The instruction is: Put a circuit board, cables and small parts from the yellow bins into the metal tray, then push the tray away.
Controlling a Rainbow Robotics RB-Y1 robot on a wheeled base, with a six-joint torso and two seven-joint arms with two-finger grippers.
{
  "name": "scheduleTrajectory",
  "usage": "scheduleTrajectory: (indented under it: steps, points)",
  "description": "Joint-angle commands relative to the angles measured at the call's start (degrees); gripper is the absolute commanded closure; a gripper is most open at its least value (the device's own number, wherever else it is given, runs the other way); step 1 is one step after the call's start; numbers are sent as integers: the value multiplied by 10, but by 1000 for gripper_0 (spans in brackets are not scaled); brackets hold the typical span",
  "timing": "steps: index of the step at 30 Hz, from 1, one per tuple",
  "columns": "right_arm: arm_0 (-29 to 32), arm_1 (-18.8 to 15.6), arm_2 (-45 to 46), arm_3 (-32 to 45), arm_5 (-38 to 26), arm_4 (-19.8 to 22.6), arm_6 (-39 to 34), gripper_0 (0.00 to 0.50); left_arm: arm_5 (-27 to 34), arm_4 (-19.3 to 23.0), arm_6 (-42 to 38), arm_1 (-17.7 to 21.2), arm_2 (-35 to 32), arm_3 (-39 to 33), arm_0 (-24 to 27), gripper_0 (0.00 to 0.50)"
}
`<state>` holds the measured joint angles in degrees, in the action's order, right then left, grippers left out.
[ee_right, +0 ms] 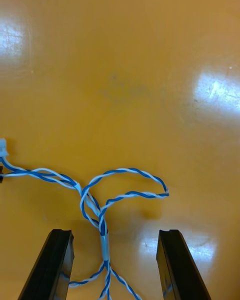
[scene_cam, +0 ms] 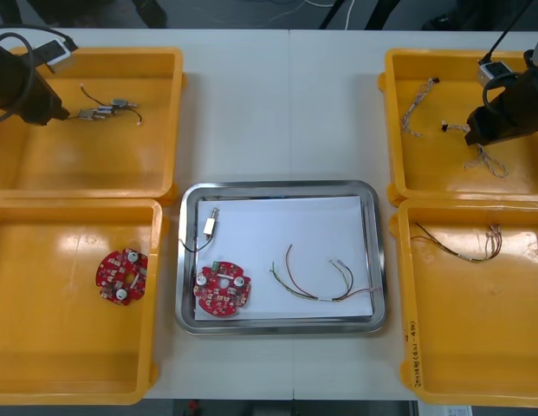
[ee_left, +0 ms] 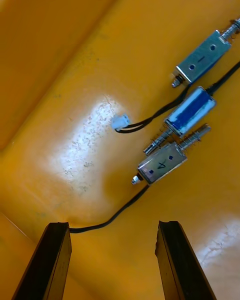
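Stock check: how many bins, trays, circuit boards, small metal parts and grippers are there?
Yellow bins: 4
Metal tray: 1
Round red circuit boards: 2, one in near-left bin, one in tray
Small metal parts: 4, three in far-left bin, one in tray
Grippers: 2, both open: left gripper over far-left bin, right gripper over far-right bin
Total: 13

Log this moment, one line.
left gripper open above small metal parts | right gripper open over blue-white cable | tray: circuit board, cables, part
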<state>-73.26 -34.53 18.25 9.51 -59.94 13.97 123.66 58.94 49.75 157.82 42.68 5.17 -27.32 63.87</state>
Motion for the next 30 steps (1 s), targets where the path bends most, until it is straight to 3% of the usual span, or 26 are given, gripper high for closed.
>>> scheduleTrajectory:
  steps: [1, 11, 18, 26, 29, 30]
  points:
    - [-7, 6, 2, 7, 11, 9, 11, 15, -23, 25, -28, -4, 14, 18, 17, 0]
    - [8, 6, 0, 7, 13, 18, 12, 14, -47, 65, -28, -14, 20, 28, -2, 0]
    - [17, 6, -8, 7, 27, 18, 11, 14, -76, 107, -28, -15, 60, 28, -11, 0]
    - [22, 6, -8, 7, 29, 35, 10, 15, -76, 115, -28, -15, 61, 28, -21, 0]
    - [26, 5, -8, 6, 29, 47, 10, 213, -77, 115, -28, -15, 61, 28, -23, 0]
    - [29, 5, -8, 7, 29, 49, 10, 344, -76, 116, -28, -15, 61, 28, -26, 0]
